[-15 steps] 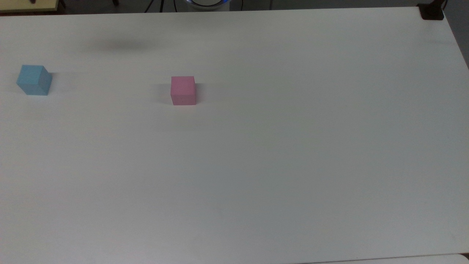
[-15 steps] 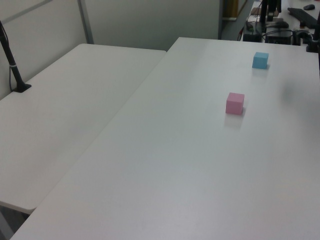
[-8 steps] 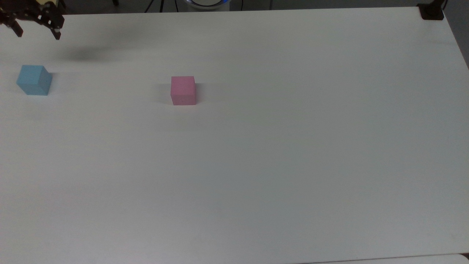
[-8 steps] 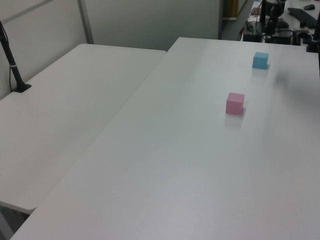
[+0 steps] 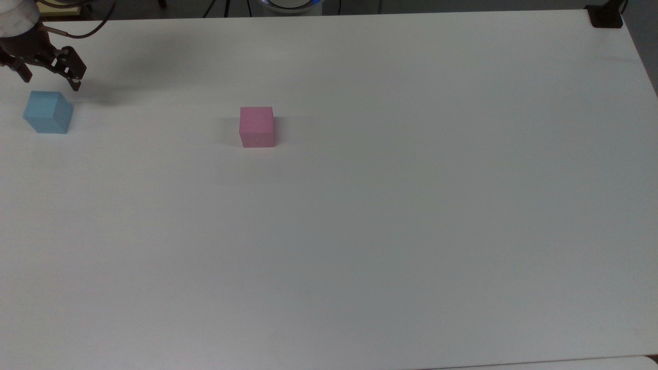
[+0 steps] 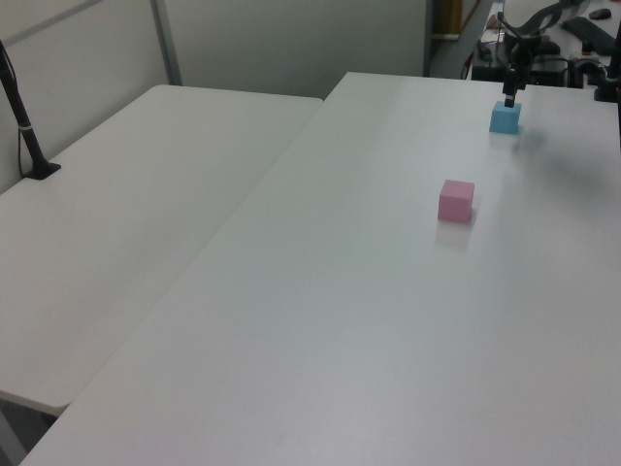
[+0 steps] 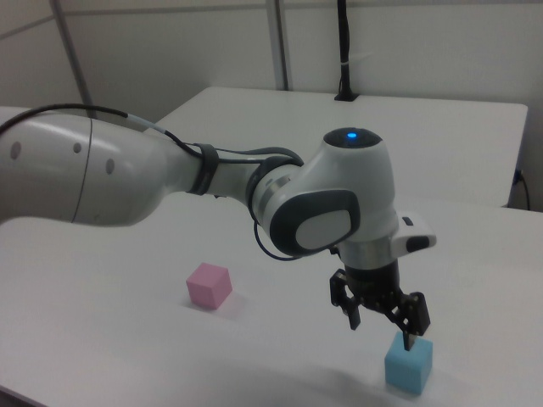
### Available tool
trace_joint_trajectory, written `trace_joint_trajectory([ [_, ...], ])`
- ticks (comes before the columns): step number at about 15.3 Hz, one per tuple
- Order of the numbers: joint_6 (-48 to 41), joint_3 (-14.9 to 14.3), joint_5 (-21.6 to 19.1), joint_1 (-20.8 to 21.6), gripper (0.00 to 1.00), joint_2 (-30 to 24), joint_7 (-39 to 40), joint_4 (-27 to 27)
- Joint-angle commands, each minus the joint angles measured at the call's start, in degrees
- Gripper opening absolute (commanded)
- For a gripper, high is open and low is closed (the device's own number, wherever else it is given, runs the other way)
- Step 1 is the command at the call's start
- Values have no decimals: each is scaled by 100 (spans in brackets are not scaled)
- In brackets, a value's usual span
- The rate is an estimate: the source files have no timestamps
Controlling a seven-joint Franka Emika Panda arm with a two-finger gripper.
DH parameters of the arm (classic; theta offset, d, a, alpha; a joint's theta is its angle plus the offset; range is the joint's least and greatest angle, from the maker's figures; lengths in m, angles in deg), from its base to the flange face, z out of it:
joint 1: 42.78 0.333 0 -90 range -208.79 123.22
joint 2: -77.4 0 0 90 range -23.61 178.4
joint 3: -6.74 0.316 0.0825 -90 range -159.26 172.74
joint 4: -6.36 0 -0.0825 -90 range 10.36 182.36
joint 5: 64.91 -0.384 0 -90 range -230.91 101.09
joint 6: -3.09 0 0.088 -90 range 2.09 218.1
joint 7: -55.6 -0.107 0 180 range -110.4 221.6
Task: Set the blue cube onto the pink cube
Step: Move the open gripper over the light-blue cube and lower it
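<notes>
The blue cube (image 5: 48,112) rests on the white table (image 5: 360,231) at the top view's far left. The pink cube (image 5: 256,126) stands alone to its right, well apart. My gripper (image 5: 50,81) hangs open just above the blue cube, fingers spread wider than it, holding nothing. In the right view the gripper (image 7: 383,331) hovers over the blue cube (image 7: 408,363), one fingertip close to its top edge, with the pink cube (image 7: 209,284) to the left. The left view has the gripper (image 6: 508,92) right above the blue cube (image 6: 504,117), and the pink cube (image 6: 456,200) nearer.
A black post base (image 5: 606,18) sits at the table's far right corner in the top view. A second white table (image 6: 116,223) adjoins on the left view's left, carrying a black pole (image 6: 24,126). The arm's white body (image 7: 170,182) spans the right view's left.
The gripper came into the top view from the upper left corner and moved down toward the blue cube, now just above it. Neither cube has moved.
</notes>
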Motion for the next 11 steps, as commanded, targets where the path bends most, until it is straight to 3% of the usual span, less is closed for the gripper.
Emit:
trace_joint_trajectory([
  [1,320,-12,-59,-194,100,71,-15,-31],
  [11,1033,84,-165,-256,100,809,-191,-49],
])
